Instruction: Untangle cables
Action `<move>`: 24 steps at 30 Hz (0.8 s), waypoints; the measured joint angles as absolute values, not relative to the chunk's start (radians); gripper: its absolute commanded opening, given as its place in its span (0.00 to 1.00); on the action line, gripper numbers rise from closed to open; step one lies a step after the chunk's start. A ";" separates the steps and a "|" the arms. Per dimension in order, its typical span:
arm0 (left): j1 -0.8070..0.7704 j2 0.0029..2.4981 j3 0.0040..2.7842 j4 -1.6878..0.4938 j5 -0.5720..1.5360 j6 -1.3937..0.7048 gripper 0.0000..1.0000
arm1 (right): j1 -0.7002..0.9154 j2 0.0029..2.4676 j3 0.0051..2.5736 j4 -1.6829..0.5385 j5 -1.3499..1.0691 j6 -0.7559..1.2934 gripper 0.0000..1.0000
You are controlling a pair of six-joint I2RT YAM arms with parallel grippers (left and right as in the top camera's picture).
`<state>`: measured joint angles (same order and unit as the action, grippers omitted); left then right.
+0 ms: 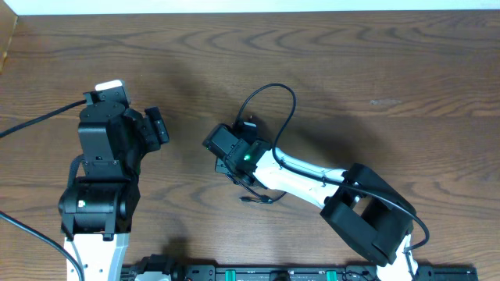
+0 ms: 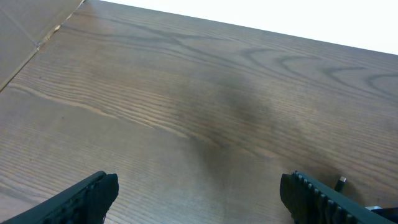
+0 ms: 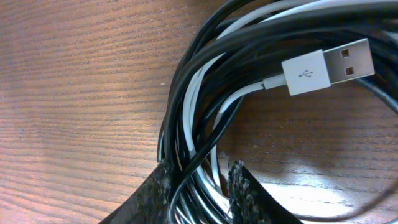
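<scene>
Cables (image 3: 179, 121) sit mid-bench as one bunched coil, mostly black strands with a white one threaded through, directly under the right end effector (image 3: 199, 186). Right end effector is still closing on the bundle: both dark pads (image 3: 160, 193) are not yet shut on the strands, cords filling the gap. From there the bundle's long axis runs up and away from the pads, then arcs toward upper right in the wrist view. Overhead, a single black loop (image 1: 292, 97) sticks out on the far side of the right wrist and a short tail (image 1: 254, 200) trails on the near side. Left end effector (image 2: 199, 186) is spread wide, nothing between its fingers, only bare bench (image 1: 351, 62) under it. It is well apart from the coil, which lies off to its right, so the right arm is clearly nearer. Likely next move: right end effector finishes closing on the cables, then opens, while the left arm stays still. Readable marks: white USB-A plug (image 3: 326, 67) carries the grey USB trident symbol. No brand name or text legible anywhere.
</scene>
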<state>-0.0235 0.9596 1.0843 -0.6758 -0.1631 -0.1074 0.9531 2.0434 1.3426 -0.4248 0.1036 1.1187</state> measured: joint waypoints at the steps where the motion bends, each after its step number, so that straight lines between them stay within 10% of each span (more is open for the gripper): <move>1: -0.023 0.960 1.084 -0.676 -0.163 -0.107 0.88 | 0.953 2.043 1.343 -0.425 0.105 1.119 0.27; 5: -0.023 0.960 1.084 -0.675 -0.163 -0.107 0.89 | 0.953 2.043 1.343 -0.419 0.114 1.115 0.01; 24: -0.023 0.960 1.084 -0.676 -0.163 -0.107 0.89 | 0.953 2.043 1.343 -0.426 0.128 1.067 0.01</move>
<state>-0.0235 0.9596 1.0843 -0.6758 -0.1631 -0.1074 0.9531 2.0434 1.3426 -0.4259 0.1276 1.0668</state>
